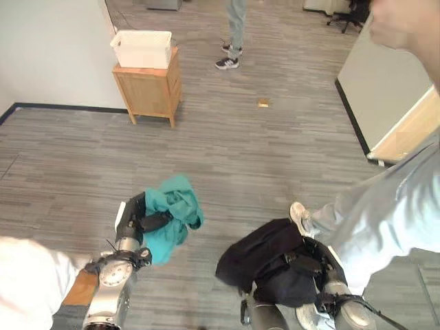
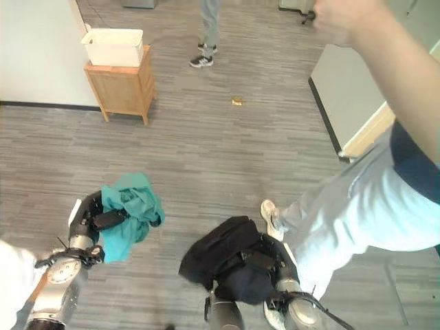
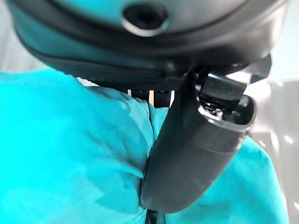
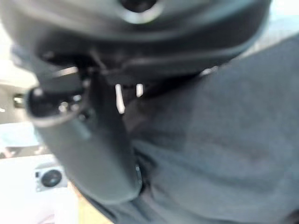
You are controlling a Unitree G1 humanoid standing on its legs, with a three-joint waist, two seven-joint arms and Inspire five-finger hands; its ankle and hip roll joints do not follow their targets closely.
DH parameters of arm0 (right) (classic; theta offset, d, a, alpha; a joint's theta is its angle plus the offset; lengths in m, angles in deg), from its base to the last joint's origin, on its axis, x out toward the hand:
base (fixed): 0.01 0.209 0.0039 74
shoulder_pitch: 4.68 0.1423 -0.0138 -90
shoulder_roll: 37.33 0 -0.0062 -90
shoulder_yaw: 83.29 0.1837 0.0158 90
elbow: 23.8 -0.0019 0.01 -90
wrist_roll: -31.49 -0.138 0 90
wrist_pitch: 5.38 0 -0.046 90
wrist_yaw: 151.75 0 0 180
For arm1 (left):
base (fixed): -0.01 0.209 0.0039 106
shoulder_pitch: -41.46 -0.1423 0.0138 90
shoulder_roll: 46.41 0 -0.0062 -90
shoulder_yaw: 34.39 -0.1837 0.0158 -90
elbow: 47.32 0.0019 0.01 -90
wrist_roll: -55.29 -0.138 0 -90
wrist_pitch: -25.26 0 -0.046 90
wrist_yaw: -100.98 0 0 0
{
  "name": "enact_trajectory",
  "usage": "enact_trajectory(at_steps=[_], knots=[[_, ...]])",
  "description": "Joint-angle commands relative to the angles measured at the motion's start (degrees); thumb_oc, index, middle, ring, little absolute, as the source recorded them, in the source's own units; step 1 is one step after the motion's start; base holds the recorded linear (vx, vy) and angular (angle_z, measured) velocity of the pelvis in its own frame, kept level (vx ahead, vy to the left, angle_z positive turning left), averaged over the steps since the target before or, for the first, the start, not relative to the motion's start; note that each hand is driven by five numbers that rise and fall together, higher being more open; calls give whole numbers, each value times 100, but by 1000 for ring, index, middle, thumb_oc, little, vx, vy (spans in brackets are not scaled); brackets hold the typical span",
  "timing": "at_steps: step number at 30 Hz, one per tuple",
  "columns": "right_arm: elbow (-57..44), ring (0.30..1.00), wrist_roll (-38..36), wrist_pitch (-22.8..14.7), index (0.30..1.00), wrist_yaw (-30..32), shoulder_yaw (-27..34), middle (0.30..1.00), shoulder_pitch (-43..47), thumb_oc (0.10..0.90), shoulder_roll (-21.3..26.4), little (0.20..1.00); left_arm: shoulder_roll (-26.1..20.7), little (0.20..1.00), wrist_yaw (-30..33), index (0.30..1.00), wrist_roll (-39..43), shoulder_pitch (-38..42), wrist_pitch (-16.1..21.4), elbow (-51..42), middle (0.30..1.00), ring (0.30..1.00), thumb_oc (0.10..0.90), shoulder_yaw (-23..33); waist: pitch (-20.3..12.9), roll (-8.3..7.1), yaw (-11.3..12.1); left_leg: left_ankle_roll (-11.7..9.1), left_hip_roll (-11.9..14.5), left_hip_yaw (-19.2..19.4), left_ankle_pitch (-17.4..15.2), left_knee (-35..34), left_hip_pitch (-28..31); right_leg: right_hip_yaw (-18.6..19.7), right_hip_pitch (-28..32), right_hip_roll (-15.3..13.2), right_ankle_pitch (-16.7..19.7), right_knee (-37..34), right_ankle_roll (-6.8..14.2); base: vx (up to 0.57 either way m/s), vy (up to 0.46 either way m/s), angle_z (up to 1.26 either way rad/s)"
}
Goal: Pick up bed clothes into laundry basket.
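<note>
A teal garment [image 1: 175,210] hangs bunched from my left hand [image 1: 141,218], held up above the floor at the lower left. In the left wrist view the thumb [image 3: 187,158] presses into the teal cloth [image 3: 65,154]. My right hand [image 1: 306,265] at the lower right is shut on a black garment [image 1: 265,258], which droops in a dark bundle. In the right wrist view the thumb [image 4: 88,144] clamps the dark cloth [image 4: 219,140]. A white laundry basket [image 1: 142,48] stands on a small wooden cabinet [image 1: 150,86] far ahead, by the white wall.
A person in light blue clothes [image 1: 385,220] stands close at my right, one shoe [image 1: 300,216] beside the black garment. Another person's legs and shoes [image 1: 232,41] stand beyond the cabinet. A white panel [image 1: 385,89] leans at right. A small brown scrap [image 1: 262,103] lies on the floor.
</note>
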Motion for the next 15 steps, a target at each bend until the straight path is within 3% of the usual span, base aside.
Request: enact_trajectory(at_steps=[1, 2, 3, 5, 6, 7, 8, 9, 10, 11, 12, 13, 14, 15], knots=[[-432, 300, -247, -736, 300, 133, 516, 300, 802, 400, 507, 300, -358, 300, -12, 300, -13, 240, 690, -857, 300, 300, 400, 246, -508, -2, -116, -770, 487, 613, 2808, 2258, -294, 360, 399, 231, 532, -384, -74, 1051, -767, 38], [-472, 300, -437, -781, 300, 225, 423, 300, 1002, 400, 550, 300, -316, 300, 109, 300, 207, 327, 663, -834, 300, 300, 400, 318, -341, -171, 131, -519, 436, 770, 2823, 3923, -1198, 416, 943, 324, 176, -424, -420, 598, -512, 27], [-467, 300, -438, -783, 300, 227, 427, 300, 1012, 400, 543, 300, -325, 300, 109, 300, 210, 338, 662, -832, 300, 300, 400, 317, -347, -176, 119, -509, 426, 755, 2808, 4003, -1277, 403, 909, 314, 199, -429, -417, 600, -509, -12], [-359, 300, -474, -812, 300, 371, 417, 300, 1255, 400, 611, 300, -343, 300, 83, 300, 224, 398, 640, -842, 300, 300, 400, 309, -142, -277, 458, -254, -48, 887, 2248, 4691, -2416, 597, 1481, 387, 20, -656, -514, 543, -278, -31], [-375, 300, -570, -828, 300, 368, 462, 300, 1266, 400, 602, 300, -336, 300, 82, 300, 224, 379, 641, -834, 300, 300, 400, 313, -93, -228, 632, -151, -225, 983, 1954, 4126, -3052, 767, 1822, 487, -161, -702, -554, 787, -203, -42], [-368, 300, -568, -850, 300, 358, 442, 300, 1285, 400, 607, 300, -343, 300, 80, 300, 234, 364, 654, -808, 300, 300, 400, 307, -128, -181, 710, -120, -258, 1074, 1931, 3400, -3218, 853, 2001, 539, -283, -719, -534, 608, -117, -47], [-365, 300, -570, -853, 300, 357, 443, 300, 1285, 400, 609, 300, -342, 300, 80, 300, 234, 365, 656, -806, 300, 300, 400, 305, -133, -225, 727, -111, -291, 1113, 1995, 3303, -3183, 875, 1990, 490, -269, -723, -528, 740, -50, -59], [-424, 300, -517, -865, 300, 343, 362, 300, 1292, 400, 625, 300, -343, 300, 102, 300, 252, 357, 708, -769, 300, 300, 400, 281, -233, -57, 826, -88, -250, 1340, 2142, 1424, -3247, 983, 2283, 673, -642, -615, -530, 777, -15, -35], [-460, 300, -454, -865, 300, 311, 302, 300, 1292, 400, 621, 300, -343, 300, 114, 300, 244, 344, 723, -770, 300, 300, 400, 264, -302, 79, 883, -79, -293, 1367, 2251, 589, -3256, 1049, 2420, 854, -777, -587, -546, 805, -14, -22], [-465, 300, -449, -863, 300, 313, 300, 300, 1273, 400, 630, 300, -331, 300, 116, 300, 242, 328, 725, -771, 300, 300, 400, 256, -283, 23, 914, -67, -352, 1418, 2381, 266, -3039, 1083, 2465, 777, -815, -565, -535, 783, -24, -23], [-542, 300, -296, -857, 300, 287, 259, 300, 1312, 400, 684, 300, -313, 300, 157, 300, 215, 315, 744, -810, 300, 300, 400, 275, -416, 144, 1033, -131, -432, 1547, 2583, -669, -3092, 1186, 2861, 913, -1053, -582, -552, 530, -33, -26], [-545, 300, -294, -855, 300, 288, 260, 300, 1305, 400, 684, 300, -311, 300, 158, 300, 214, 308, 744, -814, 300, 300, 400, 272, -387, 118, 1054, -128, -457, 1573, 2644, -799, -2984, 1205, 2909, 878, -1067, -589, -548, 934, -46, -32], [-555, 300, -192, -801, 300, 249, 259, 300, 1387, 400, 707, 300, -308, 300, 223, 300, 111, 317, 732, -867, 300, 300, 400, 293, -475, 118, 1069, -160, -398, 2001, 2830, -878, -3065, 1252, 3187, 919, -1230, -514, -560, 680, -6, -9], [-606, 300, -152, -753, 300, 210, 258, 300, 1388, 400, 681, 300, -312, 300, 216, 300, 108, 258, 717, -895, 300, 300, 400, 328, -557, 88, 1077, -79, -336, 2111, 2764, -783, -2927, 1239, 3220, 881, -1307, -371, -501, 675, -2, -13]])
